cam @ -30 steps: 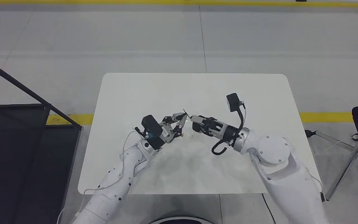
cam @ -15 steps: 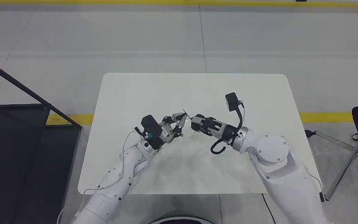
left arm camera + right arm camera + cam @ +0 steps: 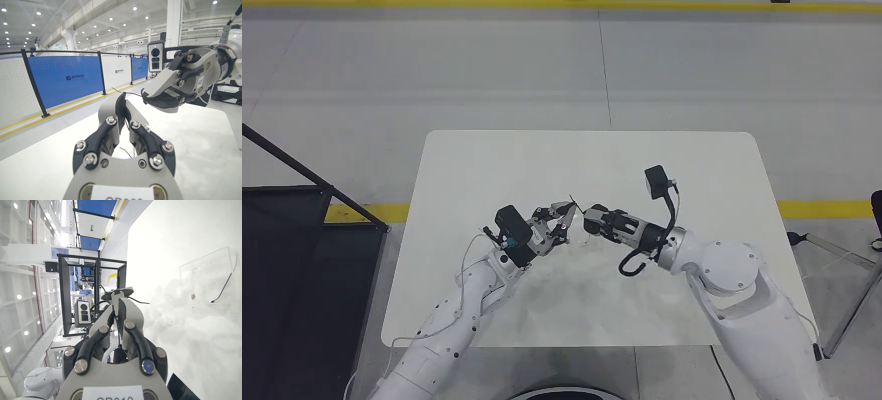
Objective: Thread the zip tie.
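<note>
A thin black zip tie (image 3: 132,93) is held in the air over the middle of the white table (image 3: 692,170), stretched between both grippers. My left gripper (image 3: 122,98) is shut on one part of it, with a short end sticking out past its fingertips. Tip to tip with it, my right gripper (image 3: 118,302) is shut on the strap, whose tail (image 3: 140,302) pokes out sideways. From above, the left gripper (image 3: 563,216) and the right gripper (image 3: 588,216) nearly touch, the zip tie (image 3: 575,203) between them.
A clear plastic box (image 3: 208,262) lies on the table beyond the right gripper, holding another black zip tie (image 3: 224,288). A small brown speck (image 3: 192,297) sits by it. A black frame stands left of the table (image 3: 292,190).
The right gripper has closed further. The left arm has kept still.
</note>
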You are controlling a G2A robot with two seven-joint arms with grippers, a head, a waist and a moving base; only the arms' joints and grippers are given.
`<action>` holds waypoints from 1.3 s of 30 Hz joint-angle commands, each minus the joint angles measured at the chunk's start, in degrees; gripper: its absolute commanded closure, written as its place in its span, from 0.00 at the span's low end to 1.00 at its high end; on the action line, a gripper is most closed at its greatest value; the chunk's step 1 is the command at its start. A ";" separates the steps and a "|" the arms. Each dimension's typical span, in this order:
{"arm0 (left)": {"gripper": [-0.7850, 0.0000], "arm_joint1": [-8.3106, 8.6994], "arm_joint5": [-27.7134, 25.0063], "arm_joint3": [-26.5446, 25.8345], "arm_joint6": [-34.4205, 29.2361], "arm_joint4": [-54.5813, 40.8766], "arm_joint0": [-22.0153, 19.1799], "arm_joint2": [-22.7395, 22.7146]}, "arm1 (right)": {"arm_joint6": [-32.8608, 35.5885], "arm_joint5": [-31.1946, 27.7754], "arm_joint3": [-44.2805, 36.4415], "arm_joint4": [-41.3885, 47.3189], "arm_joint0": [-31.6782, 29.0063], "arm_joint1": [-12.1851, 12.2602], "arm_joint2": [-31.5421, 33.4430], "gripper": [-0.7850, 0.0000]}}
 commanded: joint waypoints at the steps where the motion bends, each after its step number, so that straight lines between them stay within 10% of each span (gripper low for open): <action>1: 1.00 0.00 -0.01 -0.01 0.00 0.00 0.00 -0.01 | 0.02 0.19 0.10 0.02 0.13 -0.03 -0.05 0.90; 39: 1.00 0.37 -1.82 0.00 0.76 2.98 -0.21 0.56 | 0.07 -1.32 -0.65 0.36 -0.74 -0.08 0.91 1.00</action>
